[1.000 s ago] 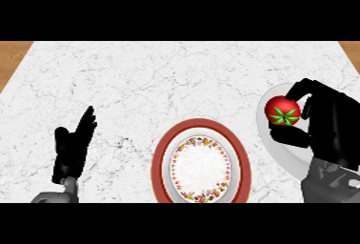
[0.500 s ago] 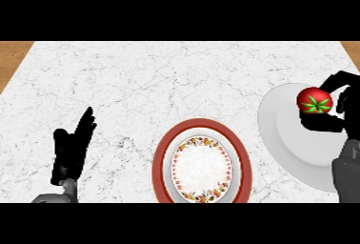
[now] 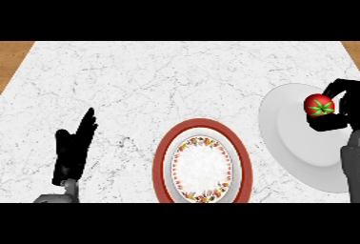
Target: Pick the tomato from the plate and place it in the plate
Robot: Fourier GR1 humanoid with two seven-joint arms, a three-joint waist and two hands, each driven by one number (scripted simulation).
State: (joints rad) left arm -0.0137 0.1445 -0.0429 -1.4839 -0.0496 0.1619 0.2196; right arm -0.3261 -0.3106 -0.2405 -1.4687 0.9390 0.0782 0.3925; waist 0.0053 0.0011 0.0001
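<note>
We see two plates on the counter (image 3: 175, 71). One plate (image 3: 202, 162) sits at the near edge, centre. The other plate (image 3: 295, 138) lies to its right, at the counter's right side, apart from it. The tomato (image 3: 318, 105) is over the right plate's far part, inside the right robot hand (image 3: 334, 119). The left robot hand (image 3: 74, 150) rests at near left, well apart from both plates.

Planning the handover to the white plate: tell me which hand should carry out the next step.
Right. The right hand is curled round the tomato above the white plate, so it likely just sets it down there. The left hand rests open, far from the tomato.
</note>
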